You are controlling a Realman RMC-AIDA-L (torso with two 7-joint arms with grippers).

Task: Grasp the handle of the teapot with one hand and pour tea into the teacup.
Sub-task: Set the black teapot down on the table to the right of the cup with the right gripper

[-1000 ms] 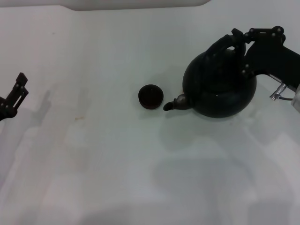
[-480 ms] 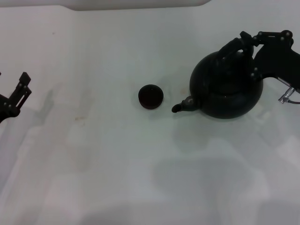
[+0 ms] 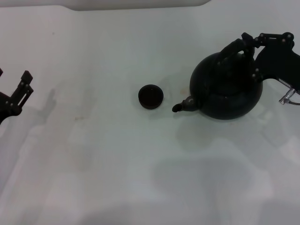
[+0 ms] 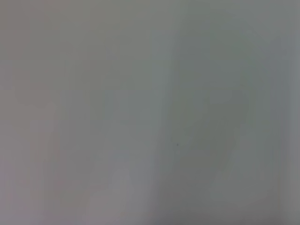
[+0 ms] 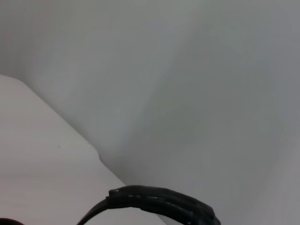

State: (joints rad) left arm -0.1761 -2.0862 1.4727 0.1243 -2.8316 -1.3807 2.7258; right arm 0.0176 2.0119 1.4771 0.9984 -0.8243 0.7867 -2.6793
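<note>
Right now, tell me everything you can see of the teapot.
The teapot is large, round, matte black, sitting upright on the white table at the robot's right. Its short spout points toward the teacup with a clear gap between them. The thick arched handle rises over the top; the right gripper is at it from the far right side. The right wrist view shows only a strip of the handle.

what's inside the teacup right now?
From the head view the teacup shows only a dark interior; whether it holds tea cannot be told. The teapot, held at its handle by the right gripper, sits beside it.
</note>
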